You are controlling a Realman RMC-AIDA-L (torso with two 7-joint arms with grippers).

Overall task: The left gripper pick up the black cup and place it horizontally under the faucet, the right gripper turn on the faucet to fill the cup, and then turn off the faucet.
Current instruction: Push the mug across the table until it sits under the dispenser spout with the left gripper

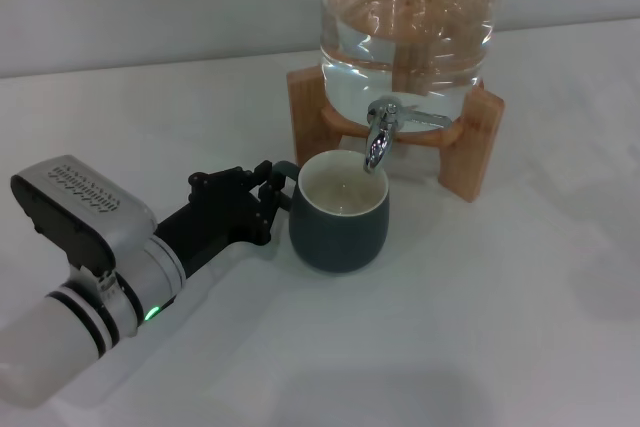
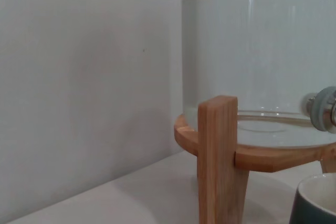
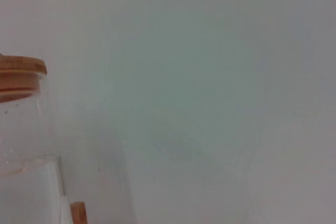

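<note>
The squat charcoal black cup (image 1: 340, 212), cream inside, stands upright slightly left of the chrome faucet (image 1: 379, 137); the left gripper (image 1: 268, 190) clamps its small handle.

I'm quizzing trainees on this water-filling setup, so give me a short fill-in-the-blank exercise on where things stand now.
1. The black cup stands upright slightly left of the ____.
2. The left gripper is at the cup's ____.
3. The glass jar rests on a ____ stand.
4. The right gripper is ____ in the head view.

Missing words: faucet; handle; wooden; not visible
</note>
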